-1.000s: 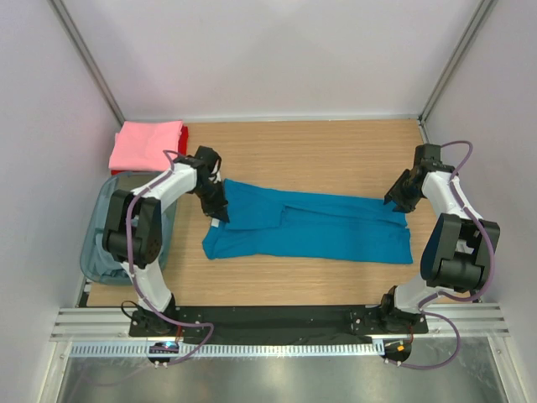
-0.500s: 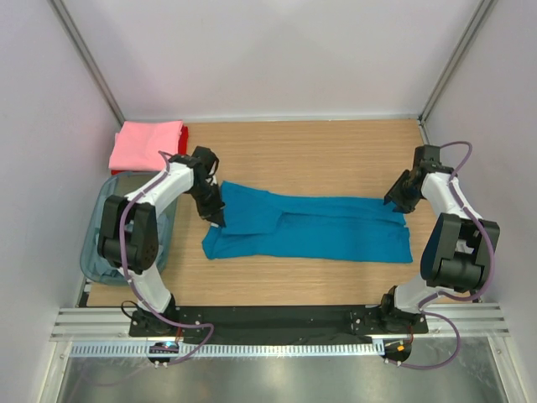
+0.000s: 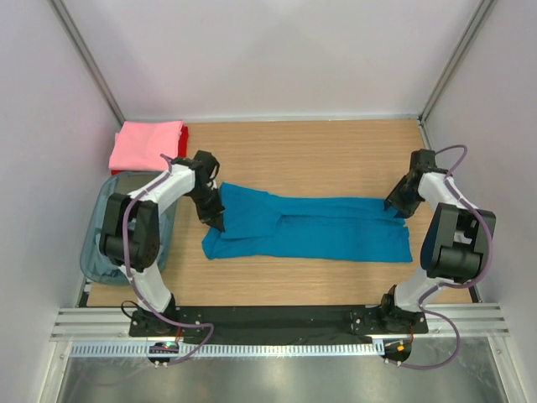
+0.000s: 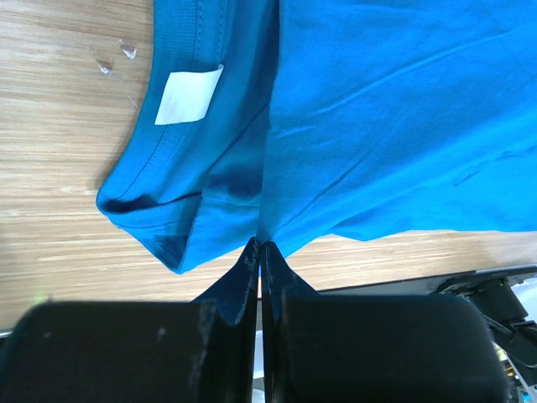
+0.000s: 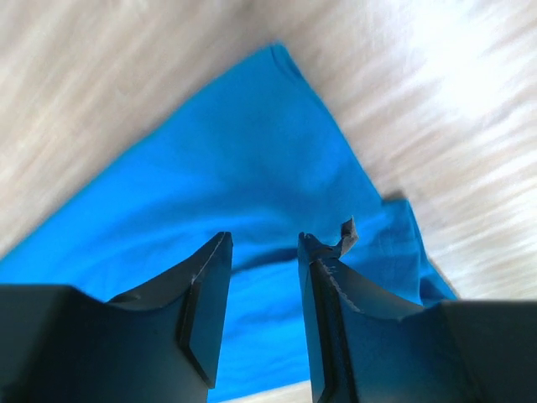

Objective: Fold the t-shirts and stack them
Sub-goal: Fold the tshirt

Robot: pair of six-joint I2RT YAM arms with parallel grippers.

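A teal blue t-shirt (image 3: 319,228) lies folded into a long band across the wooden table. My left gripper (image 3: 214,220) is at its left, collar end. In the left wrist view the gripper (image 4: 260,245) is shut, pinching a fold edge of the teal t-shirt (image 4: 386,109) beside the collar with its white label (image 4: 189,95). My right gripper (image 3: 399,207) is over the shirt's right end. In the right wrist view it (image 5: 264,245) is open just above the teal cloth (image 5: 243,176), holding nothing. A folded pink t-shirt (image 3: 147,144) lies on a red one (image 3: 184,134) at the back left.
A translucent grey-blue plastic bin (image 3: 96,243) stands at the left edge, beside the left arm. White walls enclose the table on three sides. A black base rail (image 3: 277,319) runs along the near edge.
My left gripper has shifted slightly toward the near edge, drawing the shirt's collar end with it. My right gripper is still over the shirt's right end.
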